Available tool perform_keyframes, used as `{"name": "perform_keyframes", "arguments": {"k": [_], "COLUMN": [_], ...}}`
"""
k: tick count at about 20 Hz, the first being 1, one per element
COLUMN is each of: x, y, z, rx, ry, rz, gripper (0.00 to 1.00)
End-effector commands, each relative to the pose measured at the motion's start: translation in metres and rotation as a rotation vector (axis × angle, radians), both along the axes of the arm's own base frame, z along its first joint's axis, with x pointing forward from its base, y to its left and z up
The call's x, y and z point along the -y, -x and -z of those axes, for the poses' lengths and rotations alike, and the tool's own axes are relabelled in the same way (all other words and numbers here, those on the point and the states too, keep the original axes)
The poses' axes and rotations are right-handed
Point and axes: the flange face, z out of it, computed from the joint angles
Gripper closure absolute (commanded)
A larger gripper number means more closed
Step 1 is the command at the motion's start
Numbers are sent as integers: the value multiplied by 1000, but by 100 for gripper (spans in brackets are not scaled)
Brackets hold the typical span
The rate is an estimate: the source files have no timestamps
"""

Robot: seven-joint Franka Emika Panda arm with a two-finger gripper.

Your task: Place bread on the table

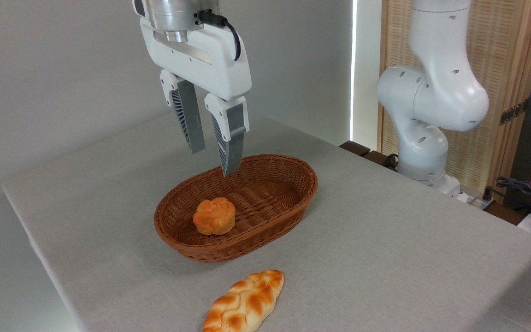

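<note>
Bread already out on the table
The bread lies on the table near the basket, long axis near-left to far-right; gripper hangs empty, parted, above the basket's far rim

Pincer raised, pointing down, fingers apart, seemingly empty.

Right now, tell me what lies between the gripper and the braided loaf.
In the camera view, the wicker basket with the small orange bun inside sits between the open gripper above and the braided loaf on the table.
</note>
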Motion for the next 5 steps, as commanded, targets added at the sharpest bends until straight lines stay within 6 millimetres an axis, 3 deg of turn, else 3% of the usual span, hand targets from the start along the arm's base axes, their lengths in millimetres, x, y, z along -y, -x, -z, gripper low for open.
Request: {"name": "perform_keyframes", "arguments": {"k": [1, 5], "x": [1, 1], "y": [-3, -3], "z": [-4, -3], "rx": [14, 13], "ry": [21, 17], "rz": [-24, -16], "gripper": [0, 0]}}
